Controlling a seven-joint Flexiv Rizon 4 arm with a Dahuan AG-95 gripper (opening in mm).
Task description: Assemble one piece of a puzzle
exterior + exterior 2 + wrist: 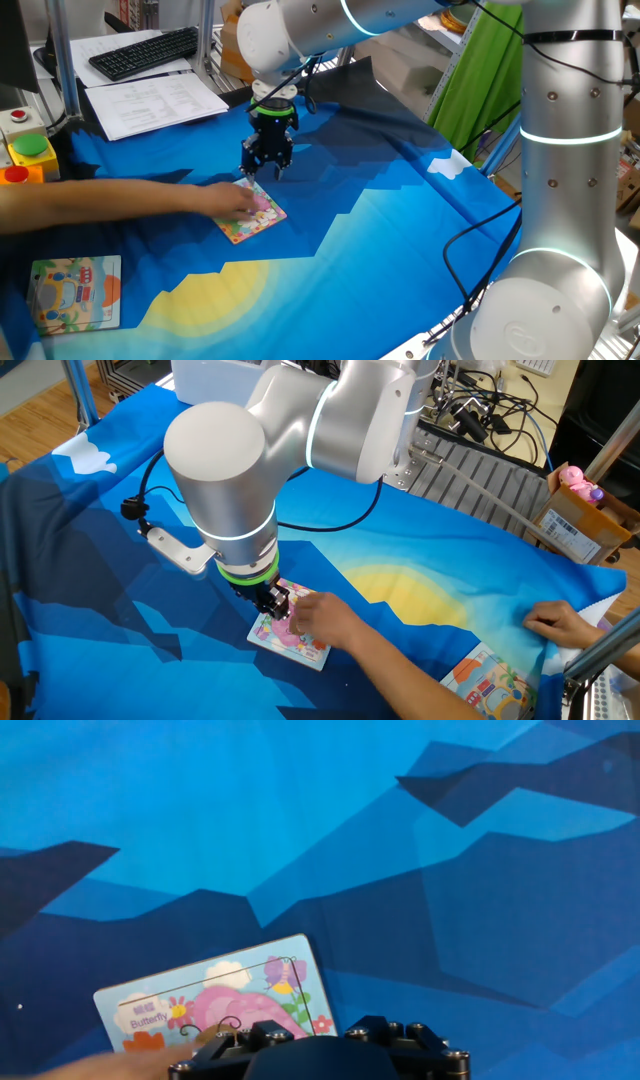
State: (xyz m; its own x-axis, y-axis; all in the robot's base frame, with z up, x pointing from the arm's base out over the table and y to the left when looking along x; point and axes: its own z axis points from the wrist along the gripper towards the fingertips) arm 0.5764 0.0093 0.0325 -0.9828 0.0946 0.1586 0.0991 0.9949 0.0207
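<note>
The puzzle (258, 215) is a small square board with a pink and green picture, lying flat on the blue cloth. It also shows as the puzzle (292, 638) in the other fixed view and the puzzle (215, 992) at the lower left of the hand view. My gripper (266, 166) hangs just above its far edge, fingers pointing down and spread apart with nothing visible between them. In the other fixed view my gripper (273, 601) is right beside a person's hand (325, 620) that rests on the board. I cannot make out the piece; the hand covers part of the board.
The person's arm (100, 198) reaches in from the left. A larger pale blue and orange board (75, 292) lies at the front left. A second hand (555, 622) rests near the cloth's edge. A keyboard (145, 52) and papers (155, 100) lie behind.
</note>
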